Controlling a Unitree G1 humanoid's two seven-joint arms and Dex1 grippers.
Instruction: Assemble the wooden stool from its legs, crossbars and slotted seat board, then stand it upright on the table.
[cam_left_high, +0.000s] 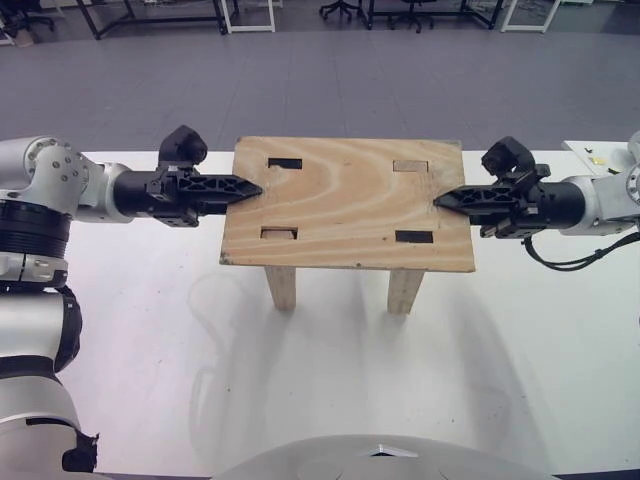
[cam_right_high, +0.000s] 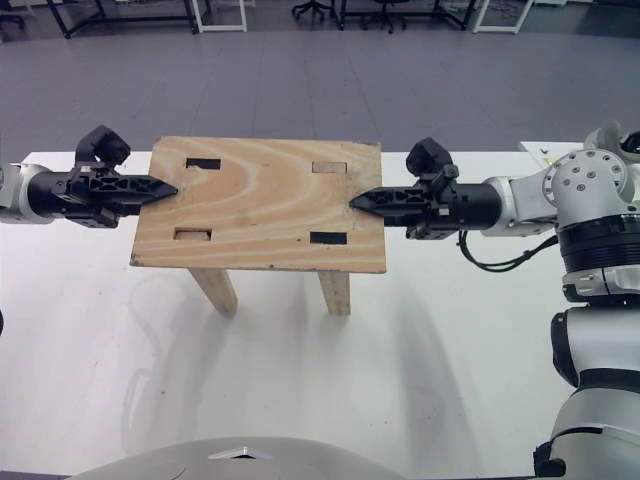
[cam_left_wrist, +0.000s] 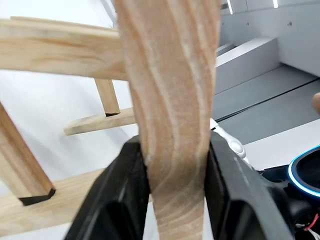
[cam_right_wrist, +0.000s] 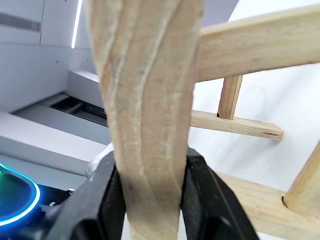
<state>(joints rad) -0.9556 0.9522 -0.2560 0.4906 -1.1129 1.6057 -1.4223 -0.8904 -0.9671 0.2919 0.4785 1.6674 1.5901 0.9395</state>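
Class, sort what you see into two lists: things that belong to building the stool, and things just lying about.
Belongs to the job: seat board, legs, crossbars, table; left gripper and right gripper, each clamped on the board.

Just lying about: small white item at the table's right edge; office chairs on the floor behind.

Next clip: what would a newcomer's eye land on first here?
The assembled wooden stool is upright in the middle of the white table, with four slots in its top. The left claw and right claw clamp its opposite side edges, one arm coming in from each side.
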